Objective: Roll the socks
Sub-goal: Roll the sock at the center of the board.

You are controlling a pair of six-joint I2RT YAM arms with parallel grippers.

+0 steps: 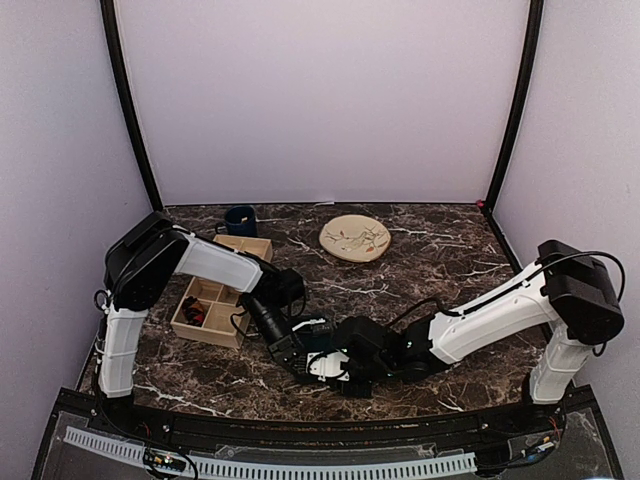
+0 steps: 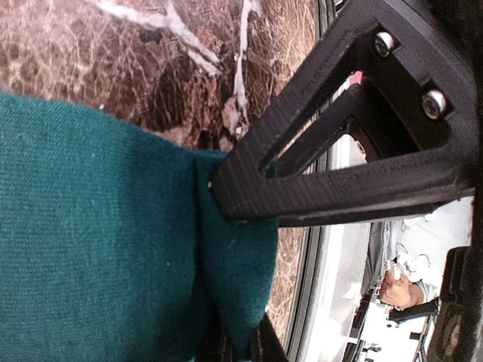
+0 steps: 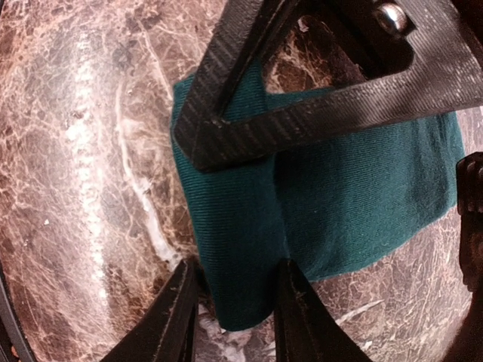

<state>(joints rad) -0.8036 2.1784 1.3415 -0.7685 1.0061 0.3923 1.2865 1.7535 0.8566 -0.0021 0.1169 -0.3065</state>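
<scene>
Teal-green socks (image 3: pixel 355 188) flat on marble counter (image 3: pixel 75 151), near side, middle. Straddled at fold by part-open left jaws; straddled at one end by part-open right jaws.

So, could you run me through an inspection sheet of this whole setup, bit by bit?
Surface: dark marble table; no spills seen.
Job's things: teal sock, folded flat near the front edge, hidden under the arms from above.
Clutter: blue mug; plate; wooden box holding a dark, red-flecked bundle too small to identify.
Grippers: left fingers apart, straddling the sock's fold; right fingers apart, straddling its edge.
Cables: black cable looping along the right arm.
Surroundings: pale lilac walls; black corner poles.
</scene>
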